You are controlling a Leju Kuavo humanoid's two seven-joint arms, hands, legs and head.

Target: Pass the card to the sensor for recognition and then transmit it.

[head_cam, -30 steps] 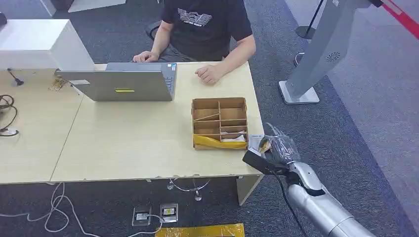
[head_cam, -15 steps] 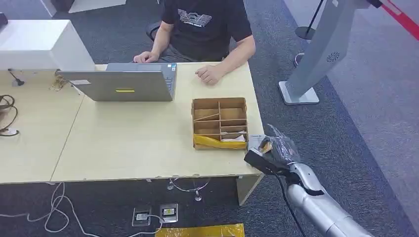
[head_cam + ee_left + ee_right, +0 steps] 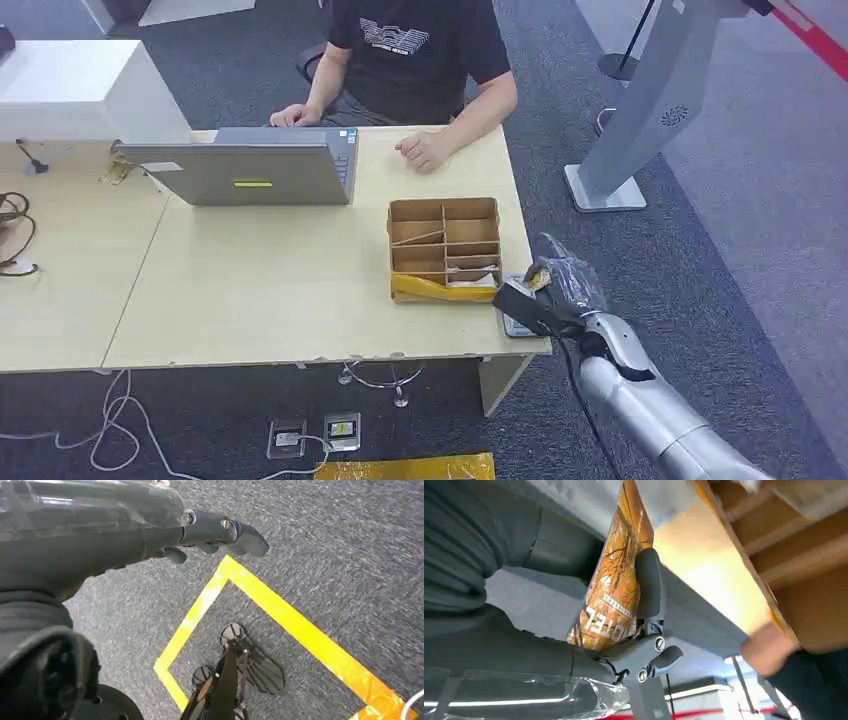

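Observation:
My right hand (image 3: 556,292), wrapped in clear plastic, pinches an orange printed card (image 3: 539,272) between thumb and fingers. In the right wrist view the card (image 3: 611,595) stands on edge with the thumb (image 3: 649,587) pressed against its face. The hand hovers over the table's front right corner, just above a flat grey sensor pad (image 3: 516,323) lying beside the cardboard box (image 3: 445,250). Hanging at my side over the carpet, my left hand (image 3: 150,525) has nothing in it and its fingers are stretched out.
A person (image 3: 420,50) sits behind the wooden table (image 3: 270,290) with a hand (image 3: 425,150) resting on it, next to a grey laptop (image 3: 250,172). A white box (image 3: 85,90) stands at the far left. A grey floor stand (image 3: 645,110) rises to the right.
My right hand has carried the card a little up, still over the sensor pad. The person and the box have not moved.

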